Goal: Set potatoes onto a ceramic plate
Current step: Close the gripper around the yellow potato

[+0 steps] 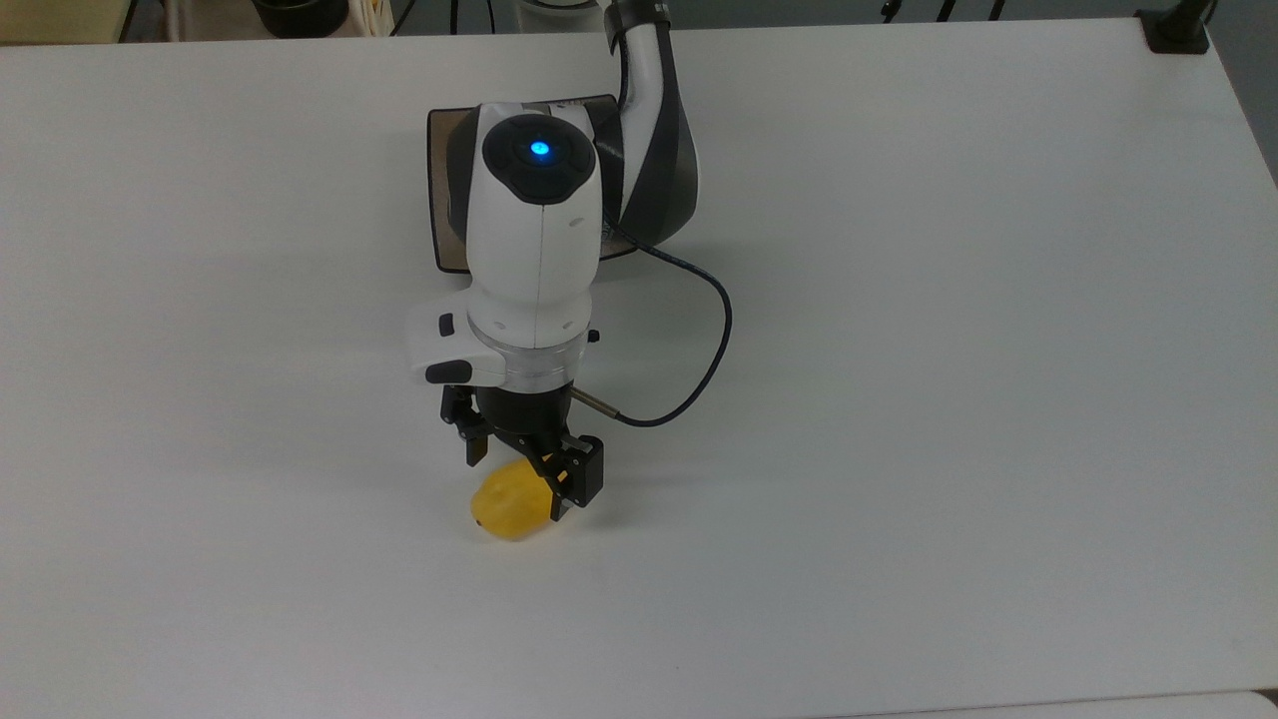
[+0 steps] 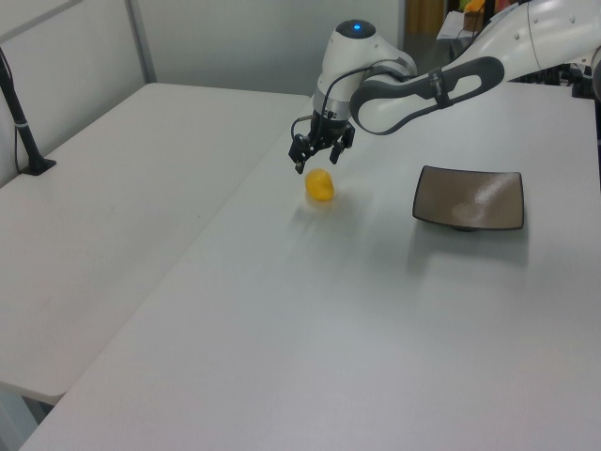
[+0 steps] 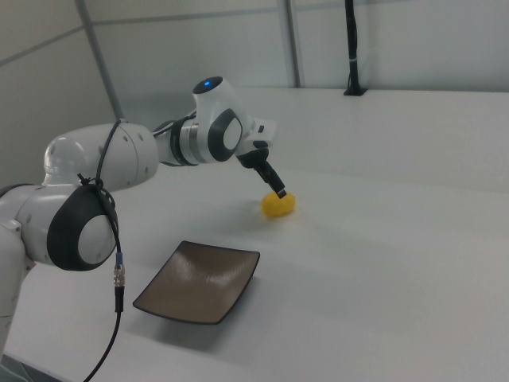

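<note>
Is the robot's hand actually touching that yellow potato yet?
Cannot tell. In the top view the open hand overlaps the potato; the right view also shows them overlapping, but no view shows clear contact or a clear gap.

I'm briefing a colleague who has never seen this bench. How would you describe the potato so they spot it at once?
Start at the wide white table and follow the white robot arm down to its black gripper. The potato lies on the bare tabletop right under the open fingers, apart from the square brown-grey plate. It is small, oval and bright yellow, the one vivid colour on the table.
</note>
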`<state>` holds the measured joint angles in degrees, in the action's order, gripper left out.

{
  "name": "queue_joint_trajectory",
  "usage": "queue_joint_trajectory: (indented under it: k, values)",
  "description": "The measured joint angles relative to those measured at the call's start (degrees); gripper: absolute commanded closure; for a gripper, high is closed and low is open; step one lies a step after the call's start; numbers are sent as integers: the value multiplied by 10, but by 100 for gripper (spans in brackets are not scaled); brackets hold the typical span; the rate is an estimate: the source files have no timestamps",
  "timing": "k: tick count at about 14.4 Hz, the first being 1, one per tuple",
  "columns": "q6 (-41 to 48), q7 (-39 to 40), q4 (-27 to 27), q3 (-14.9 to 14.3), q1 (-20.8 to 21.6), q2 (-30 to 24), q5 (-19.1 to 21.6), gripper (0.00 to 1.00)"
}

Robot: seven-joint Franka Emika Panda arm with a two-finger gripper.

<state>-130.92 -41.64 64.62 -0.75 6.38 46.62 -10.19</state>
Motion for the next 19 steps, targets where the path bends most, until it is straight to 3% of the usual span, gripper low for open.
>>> queue_joint_trajectory:
  k: [11,12,15,16,19]
  values:
    - [-4,-1,10,0,2,18,-33,1]
    - [-4,-1,13,0,2,20,-34,15]
    - [-17,-1,25,0,4,22,-46,90]
    - [-18,-1,26,0,4,22,-47,100]
    - [-19,-1,26,0,4,22,-47,100]
